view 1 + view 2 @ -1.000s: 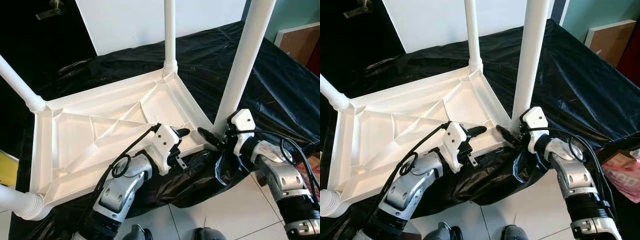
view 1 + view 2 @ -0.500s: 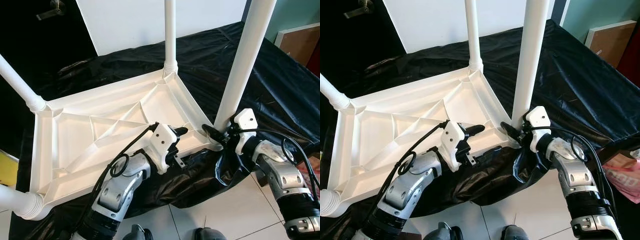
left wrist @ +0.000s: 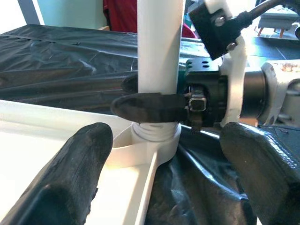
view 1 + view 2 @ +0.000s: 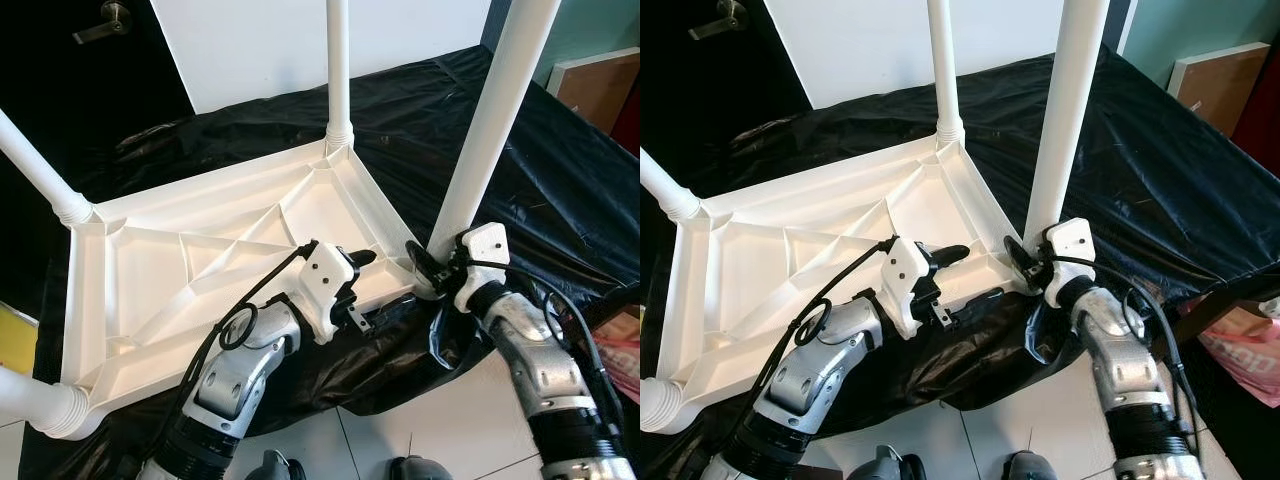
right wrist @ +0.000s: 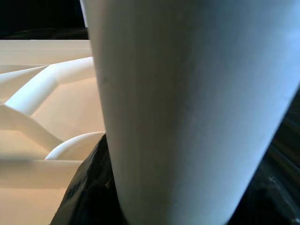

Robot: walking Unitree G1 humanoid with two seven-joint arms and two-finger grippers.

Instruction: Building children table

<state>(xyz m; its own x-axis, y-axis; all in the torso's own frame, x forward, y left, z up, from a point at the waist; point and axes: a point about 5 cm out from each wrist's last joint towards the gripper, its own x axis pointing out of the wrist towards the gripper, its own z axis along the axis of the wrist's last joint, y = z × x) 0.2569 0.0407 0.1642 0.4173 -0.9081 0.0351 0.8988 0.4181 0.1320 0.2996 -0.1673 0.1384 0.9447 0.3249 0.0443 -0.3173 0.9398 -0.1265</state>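
While right gripper clasps leg (socketed), tabletop inverted.

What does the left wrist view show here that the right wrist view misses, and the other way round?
Left wrist view alone: the right gripper closed around the base of the near table leg, the left gripper's own spread fingertips, and the black sheet lying beyond.

Right wrist view alone: the ribbed underside of the upturned tabletop behind the leg.

Both: that same white leg, seen close, seated in its corner socket of the tabletop.
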